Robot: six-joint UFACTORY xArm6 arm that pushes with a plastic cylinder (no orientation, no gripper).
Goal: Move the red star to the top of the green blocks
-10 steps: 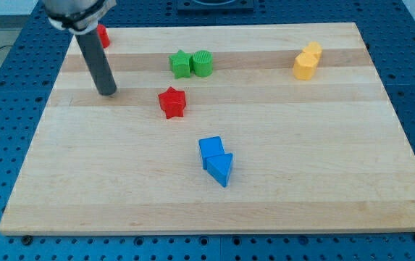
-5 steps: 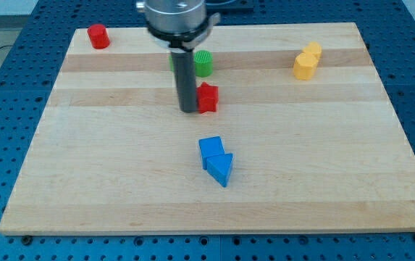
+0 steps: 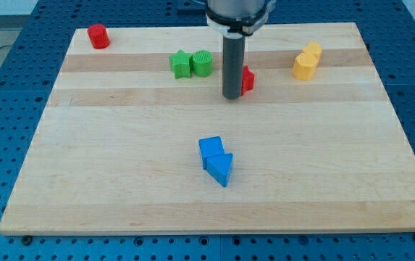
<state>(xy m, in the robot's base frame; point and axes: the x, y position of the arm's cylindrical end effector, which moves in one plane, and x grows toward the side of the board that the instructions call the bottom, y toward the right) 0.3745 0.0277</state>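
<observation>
The red star (image 3: 248, 80) lies on the wooden board, mostly hidden behind my rod. My tip (image 3: 232, 96) rests on the board at the star's left side, touching it. The green star (image 3: 181, 64) and the green cylinder (image 3: 202, 63) sit side by side to the left of the rod, near the view's top. The red star is to the right of the green blocks and slightly lower in the view.
A red cylinder (image 3: 98, 36) stands at the board's top left corner. Two yellow blocks (image 3: 307, 61) sit together at the top right. A blue cube (image 3: 211, 151) and blue triangle (image 3: 221, 170) touch below the middle.
My tip swept from the board's left to the right and up, pushing the red star rightward and upward past the green blocks. Other blocks stayed put.
</observation>
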